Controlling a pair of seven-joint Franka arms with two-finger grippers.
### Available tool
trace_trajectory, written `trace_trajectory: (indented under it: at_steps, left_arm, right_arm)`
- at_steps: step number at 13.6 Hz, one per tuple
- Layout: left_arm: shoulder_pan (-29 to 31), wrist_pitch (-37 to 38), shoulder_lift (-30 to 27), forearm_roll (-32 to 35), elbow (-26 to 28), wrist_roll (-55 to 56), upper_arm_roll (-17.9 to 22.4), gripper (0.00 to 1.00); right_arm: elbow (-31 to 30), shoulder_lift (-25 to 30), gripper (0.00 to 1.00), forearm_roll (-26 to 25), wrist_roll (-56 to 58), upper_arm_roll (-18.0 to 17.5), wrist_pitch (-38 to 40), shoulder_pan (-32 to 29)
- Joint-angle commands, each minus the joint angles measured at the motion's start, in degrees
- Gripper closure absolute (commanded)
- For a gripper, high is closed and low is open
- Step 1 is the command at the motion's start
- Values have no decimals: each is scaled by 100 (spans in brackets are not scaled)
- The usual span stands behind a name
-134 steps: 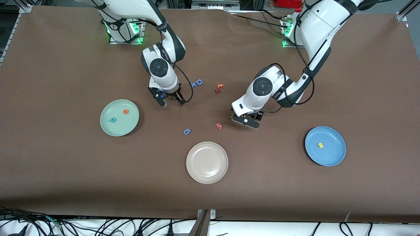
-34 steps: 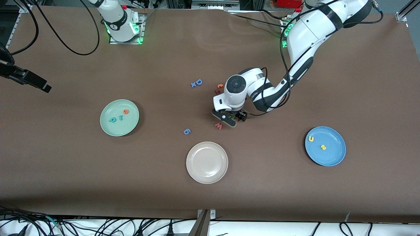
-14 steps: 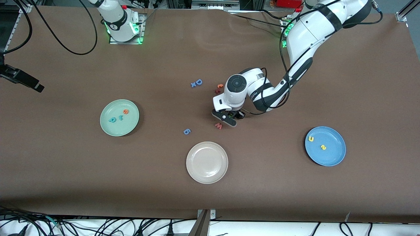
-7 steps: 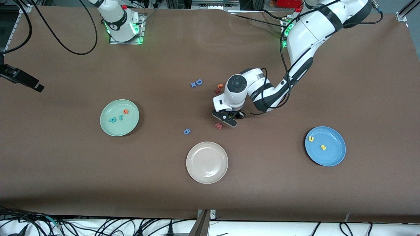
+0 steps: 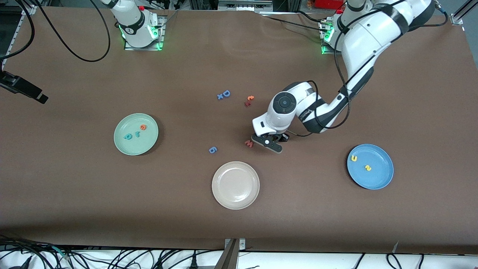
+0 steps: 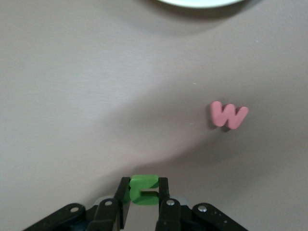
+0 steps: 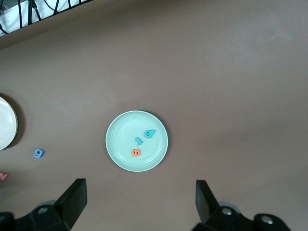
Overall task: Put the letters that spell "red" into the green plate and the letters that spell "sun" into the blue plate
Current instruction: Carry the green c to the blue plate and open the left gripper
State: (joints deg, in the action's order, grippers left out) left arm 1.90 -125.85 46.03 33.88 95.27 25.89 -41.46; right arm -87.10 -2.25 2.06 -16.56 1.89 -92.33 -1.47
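Surface: brown matte table covering (image 5: 74,194), robot bases along its upper edge in the front view, cables beyond the lower edge.

Green plate (image 5: 123,144): toward the right arm's end of the table. Holds the teal d (image 5: 128,136), the thin teal r (image 5: 137,134) and the orange e (image 5: 143,127). That word looks complete.

Blue plate (image 5: 381,179): toward the left arm's end. Holds the yellow s (image 5: 368,168) and a yellow arch letter (image 5: 354,158), well apart. One letter is wanting.

Green arch letter (image 6: 144,188): pinched across its width by the left gripper (image 6: 144,201), clear of the table, just beside the pink w (image 5: 248,143). Judged very light, hard plastic that does not give under pressure; the hold on its flat flanks looks sound, and a gentle squeeze should suffice. It may cling to a pad on release.

Right gripper (image 7: 139,204): fingers spread wide, empty, high above the table near the green plate; this arm waits.

Not wanted: cream-white plate (image 5: 235,185), blue g (image 5: 212,150), blue capital D (image 5: 226,93) with a small blue x (image 5: 220,96) touching it, and an orange letter (image 5: 250,98) beside a dark red one (image 5: 247,103).
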Motion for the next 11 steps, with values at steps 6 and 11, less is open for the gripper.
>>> trace_trajectory:
  at_steps: [6,11]
  left_arm:
    - [994,1799,-182,-250,-702,-1611,-581,100]
    - [1839,2283,-331,-198,-790,-2886,-758,100]
  right_arm:
    - [-158,155,0,-22,4,5,-13,-29]
    - [-158,163,0,-22,4,31,-13,-29]
